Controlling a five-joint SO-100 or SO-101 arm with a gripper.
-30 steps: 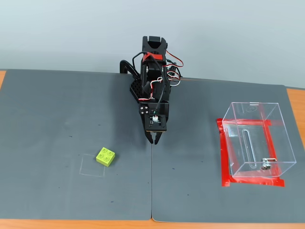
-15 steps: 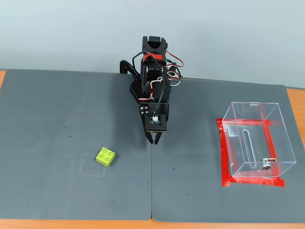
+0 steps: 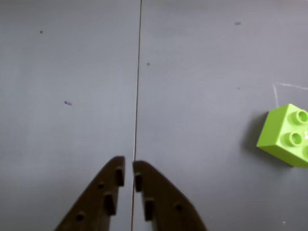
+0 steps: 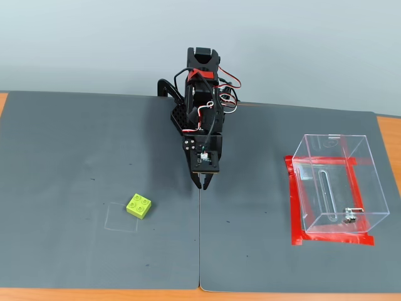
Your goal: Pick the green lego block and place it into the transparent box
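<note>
While the arm sits folded at the back-centre of the mat, the gripper (image 4: 205,184) hangs tip-down over the seam (image 4: 200,251) between the two grey mat halves (image 4: 75,144). Wrist view: gripper (image 3: 128,174) jaws nearly closed, only a thin slit betw. the tips, nothing held; seam line runs straight up through that slit.

Green lego block (image 4: 138,205) lies on the left mat half in the fixed view, left of and a bit nearer the camera than the gripper, apart from it. Studs up, 2x2, so roughly square footprint, no clear long axis. Sits rotated w.r.t. the mat edges, one corner pointing toward the lower right of the fixed view. It overlaps the upper right corner of a faint square outline (image 4: 121,217) drawn on the mat. Wrist view: block (image 3: 285,135) at right edge, partly cut off, also skewed, w/ a piece of the faint outline above it.

Transparent box (image 4: 338,185) stands upright on the right mat half, well apart from block and gripper, red tape (image 4: 294,207) around its base, small metal latch (image 4: 348,217) on the near wall. Box looks empty.
</note>
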